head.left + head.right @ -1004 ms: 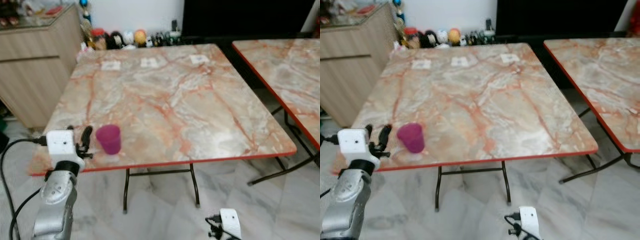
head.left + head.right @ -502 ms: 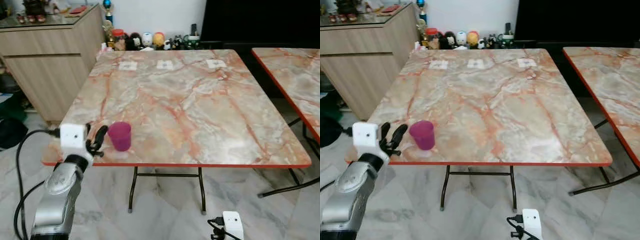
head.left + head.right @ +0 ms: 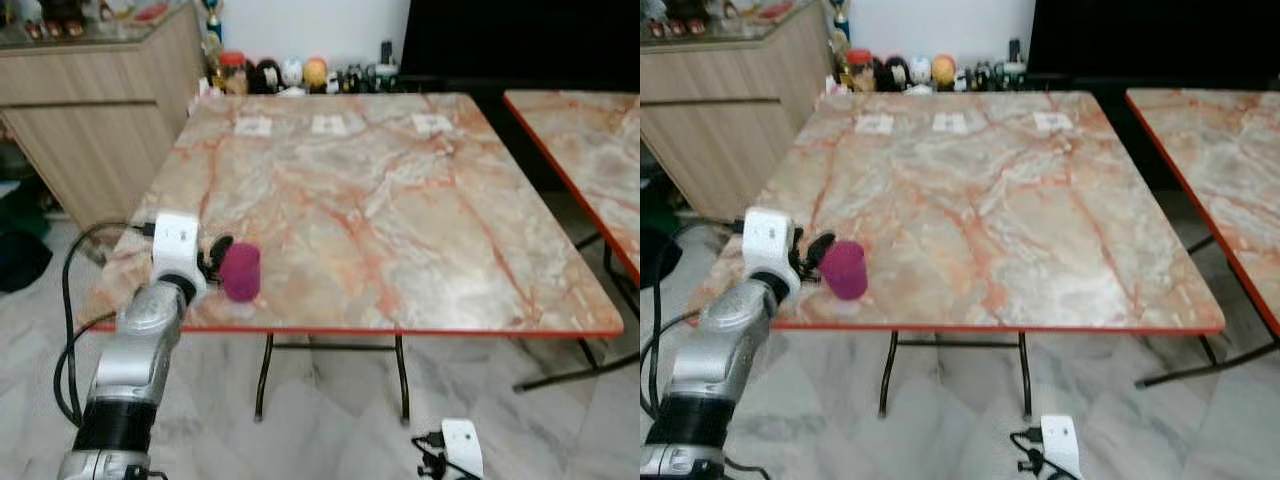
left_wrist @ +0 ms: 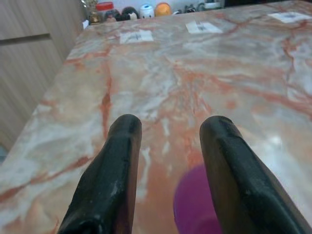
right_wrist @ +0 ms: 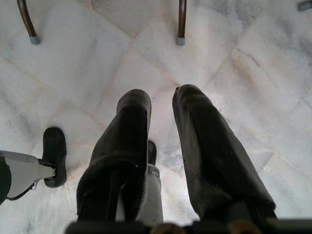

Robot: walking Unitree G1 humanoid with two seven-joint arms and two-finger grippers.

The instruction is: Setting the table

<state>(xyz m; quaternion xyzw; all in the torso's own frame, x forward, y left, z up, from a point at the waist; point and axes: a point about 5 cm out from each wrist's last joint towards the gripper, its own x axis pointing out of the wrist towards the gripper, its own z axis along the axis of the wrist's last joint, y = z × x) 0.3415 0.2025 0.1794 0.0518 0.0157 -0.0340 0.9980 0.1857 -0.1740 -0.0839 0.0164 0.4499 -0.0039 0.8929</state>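
Observation:
A purple cup (image 3: pixel 241 272) stands near the front left corner of the marble table (image 3: pixel 400 220), which has a red edge. My left gripper (image 3: pixel 215 250) reaches over that corner, open, with its fingertips right at the cup's left side. In the left wrist view the cup (image 4: pixel 192 207) sits low between the two black fingers (image 4: pixel 114 180), partly behind one of them, and the left gripper (image 4: pixel 170 126) holds nothing. My right gripper (image 5: pixel 161 95) hangs idle over the tiled floor, a narrow gap between its fingers.
A second marble table (image 3: pixel 590 150) stands close on the right. A wooden cabinet (image 3: pixel 90 110) is at the back left. Figurines and bottles (image 3: pixel 290 72) line the far wall. Three white cards (image 3: pixel 330 124) lie near the table's far edge. A black cable (image 3: pixel 70 330) loops off my left arm.
My left arm has reached forward over the table corner, bringing its open fingers up against the cup. The camera has shifted too. The cup stays in place.

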